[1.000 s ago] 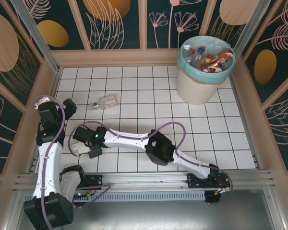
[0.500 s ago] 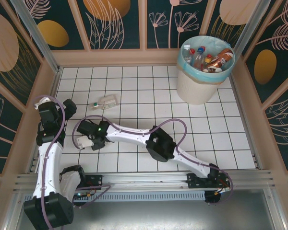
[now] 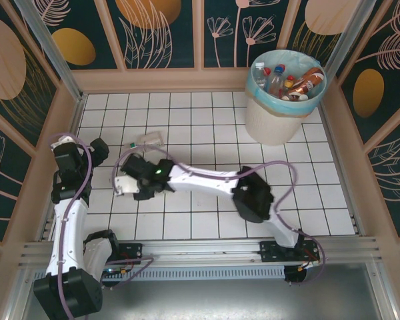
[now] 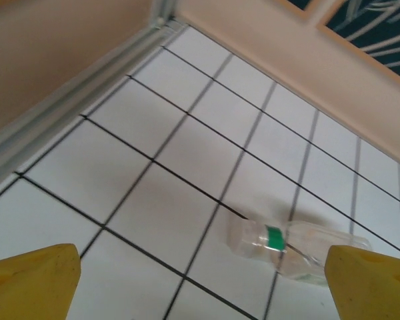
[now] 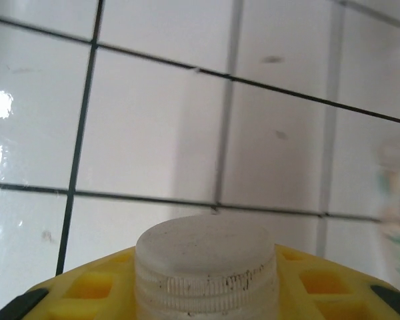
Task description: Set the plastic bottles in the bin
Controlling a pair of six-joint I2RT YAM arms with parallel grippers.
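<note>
A clear plastic bottle with a white cap (image 5: 206, 257) stands between the yellow fingers (image 5: 73, 293) of my right gripper (image 5: 207, 297), which is shut on it. From above, that gripper (image 3: 128, 183) holds its pale bottle (image 3: 123, 185) over the left tiles. Another clear bottle with a green band (image 4: 290, 248) lies on its side on the floor (image 3: 147, 140), just beyond the right gripper. My left gripper (image 4: 203, 290) is open, its yellow fingertips (image 4: 33, 280) far apart, and hovers left of that bottle (image 3: 98, 151). The cream bin (image 3: 275, 120) with a blue liner holds several bottles (image 3: 300, 83) at the far right.
Wooden side walls (image 3: 60, 113) and a back wall (image 3: 160, 79) close in the white tiled floor (image 3: 207, 127). An aluminium rail (image 3: 207, 250) runs along the near edge. My right arm's elbow (image 3: 252, 200) and purple cable (image 3: 283, 177) cross the middle tiles.
My right gripper has closed on the white-capped bottle and carried it away from the near edge, up and to the right. The right elbow swung right. The left arm barely moved.
</note>
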